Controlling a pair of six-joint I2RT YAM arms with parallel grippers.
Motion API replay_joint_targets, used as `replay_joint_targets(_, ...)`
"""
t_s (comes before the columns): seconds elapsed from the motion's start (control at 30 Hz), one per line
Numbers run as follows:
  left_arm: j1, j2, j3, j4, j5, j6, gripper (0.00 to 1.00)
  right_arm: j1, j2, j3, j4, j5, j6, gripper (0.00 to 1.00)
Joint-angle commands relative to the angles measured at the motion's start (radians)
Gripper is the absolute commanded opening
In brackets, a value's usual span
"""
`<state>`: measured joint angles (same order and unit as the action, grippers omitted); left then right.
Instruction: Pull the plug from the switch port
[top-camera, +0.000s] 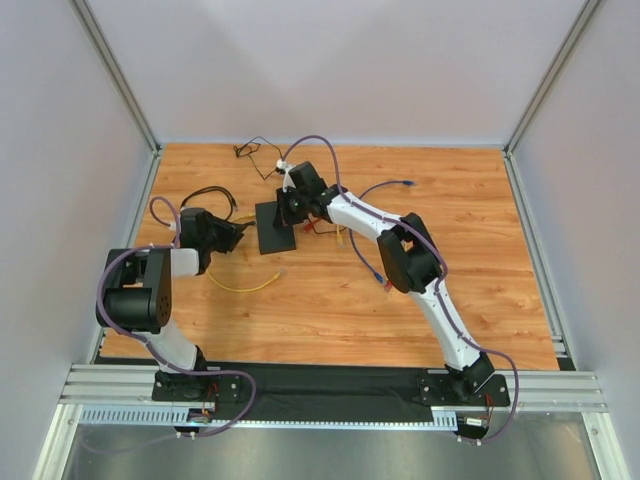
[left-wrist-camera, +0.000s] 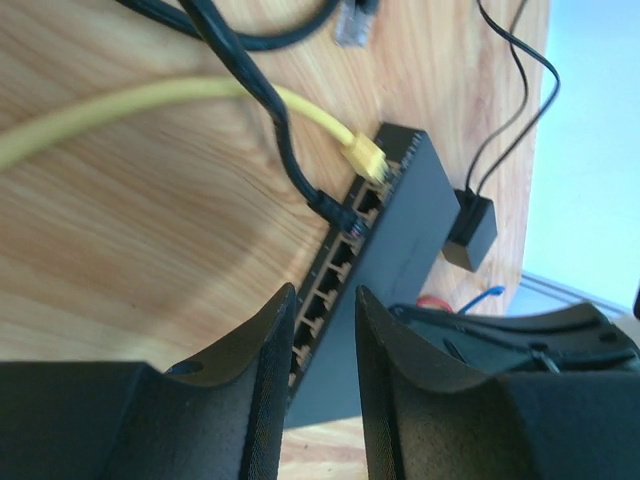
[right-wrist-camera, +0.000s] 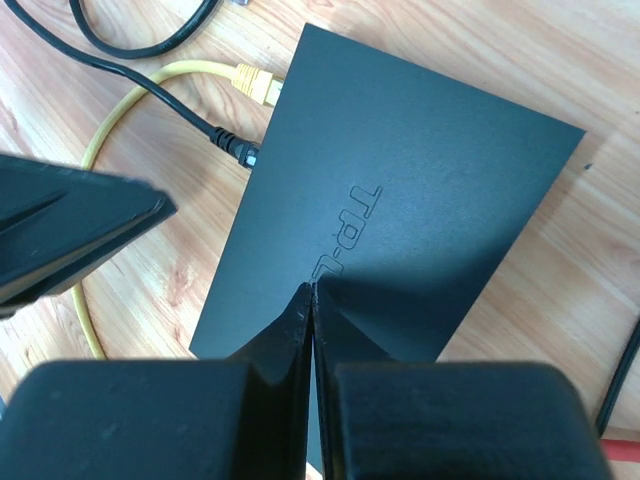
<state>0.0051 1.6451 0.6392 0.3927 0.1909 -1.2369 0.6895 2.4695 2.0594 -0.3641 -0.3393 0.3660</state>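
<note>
The switch (top-camera: 275, 227) is a flat matte-black box lying on the wooden table. Its port edge faces left. A yellow plug (left-wrist-camera: 365, 160) and a black plug (left-wrist-camera: 335, 210) sit in nearby ports at the far end of the row. Both also show in the right wrist view, the yellow plug (right-wrist-camera: 255, 85) and the black plug (right-wrist-camera: 232, 145). My left gripper (left-wrist-camera: 325, 300) is open and empty, just left of the port edge, short of the plugs. My right gripper (right-wrist-camera: 313, 290) is shut, its tips resting on top of the switch (right-wrist-camera: 420, 180).
A small black square adapter (left-wrist-camera: 470, 235) on thin black wire lies behind the switch. The yellow cable (top-camera: 245, 287) curves over the table in front of the left gripper. A black cable loop (top-camera: 205, 195) lies at the left. Blue cables (top-camera: 395, 185) lie to the right.
</note>
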Motion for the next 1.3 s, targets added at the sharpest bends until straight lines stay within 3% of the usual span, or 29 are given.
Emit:
replay_joint_targets(0.0, 0.016, 0.035, 0.042, 0.052, 0.015, -0.024, 0.37, 0.012, 0.029, 0.048, -0.056, 0.006, 0.005, 0.00)
replay_joint_targets(0.53, 0.016, 0.166, 0.117, 0.089, 0.061, -0.073, 0.38, 0.011, 0.072, 0.103, -0.180, 0.031, -0.065, 0.00)
replay_joint_targets(0.73, 0.016, 0.220, 0.143, 0.129, 0.097, -0.093, 0.45, 0.010, 0.085, 0.120, -0.196, 0.025, -0.075, 0.00)
replay_joint_targets(1.27, 0.021, 0.289, 0.148, 0.196, 0.153, -0.145, 0.38, 0.007, 0.100, 0.140, -0.210, 0.025, -0.076, 0.00)
